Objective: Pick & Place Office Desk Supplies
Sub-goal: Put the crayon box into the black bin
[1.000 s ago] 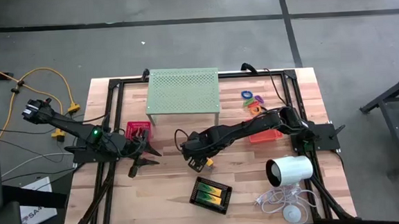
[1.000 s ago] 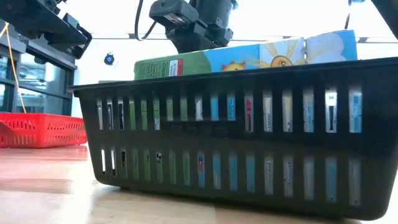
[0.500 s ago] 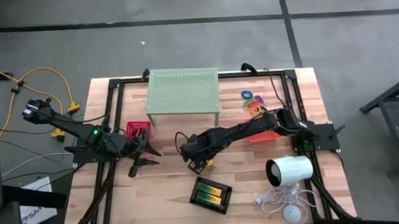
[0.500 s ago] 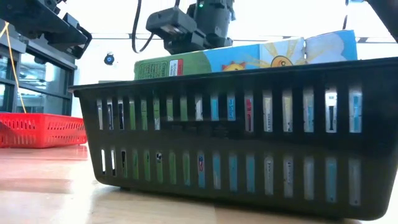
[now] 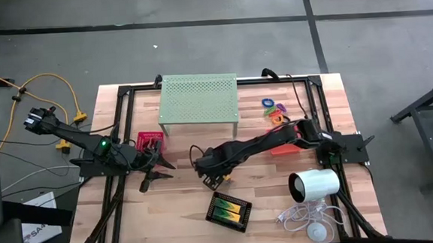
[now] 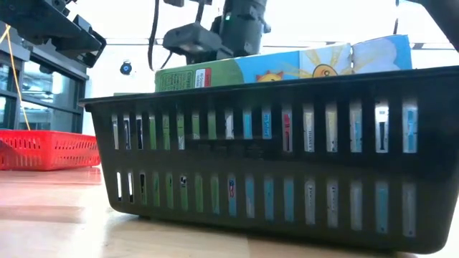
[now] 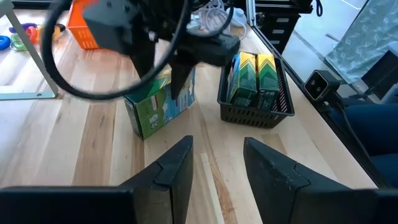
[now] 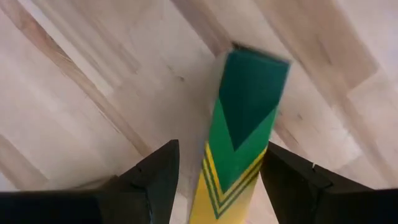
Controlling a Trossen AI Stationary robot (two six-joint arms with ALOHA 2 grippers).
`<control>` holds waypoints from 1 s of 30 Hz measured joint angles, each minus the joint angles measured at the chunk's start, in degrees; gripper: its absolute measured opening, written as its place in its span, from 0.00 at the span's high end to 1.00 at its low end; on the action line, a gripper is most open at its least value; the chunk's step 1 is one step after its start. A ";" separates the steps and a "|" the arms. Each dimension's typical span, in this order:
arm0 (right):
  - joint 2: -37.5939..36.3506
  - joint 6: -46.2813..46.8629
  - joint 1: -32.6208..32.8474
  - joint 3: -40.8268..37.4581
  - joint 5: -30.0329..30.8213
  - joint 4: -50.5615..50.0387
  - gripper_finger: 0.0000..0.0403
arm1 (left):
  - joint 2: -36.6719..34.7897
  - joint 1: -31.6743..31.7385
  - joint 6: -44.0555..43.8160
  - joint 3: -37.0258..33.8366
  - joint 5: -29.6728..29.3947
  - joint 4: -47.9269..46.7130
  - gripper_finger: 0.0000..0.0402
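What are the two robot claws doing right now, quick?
Left end effector: open, empty, over bare table.
Right end effector: open, fingers either side of a green-and-yellow box; grip not certain.

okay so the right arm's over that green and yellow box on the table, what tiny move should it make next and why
Probably close the right pincer on the green-and-yellow box. Its open fingers already stand on either side of the box, which still sits on the table short of the black basket that holds similar boxes. The left pincer waits open nearby.
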 joint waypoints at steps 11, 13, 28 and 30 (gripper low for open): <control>0.47 0.23 -0.25 -0.03 -0.03 -0.57 0.52 | 0.00 0.00 0.00 0.00 0.03 0.31 0.66; 0.47 0.23 -0.26 -0.03 -0.03 -0.59 0.55 | -0.01 0.01 0.00 0.00 0.04 0.32 0.66; 0.47 0.06 -0.47 -0.03 0.44 -0.61 0.74 | -0.01 0.00 0.00 0.00 0.26 0.40 0.66; 0.47 0.01 -0.60 -0.03 0.61 -0.60 0.74 | 0.00 -0.01 0.00 0.00 0.25 0.40 0.66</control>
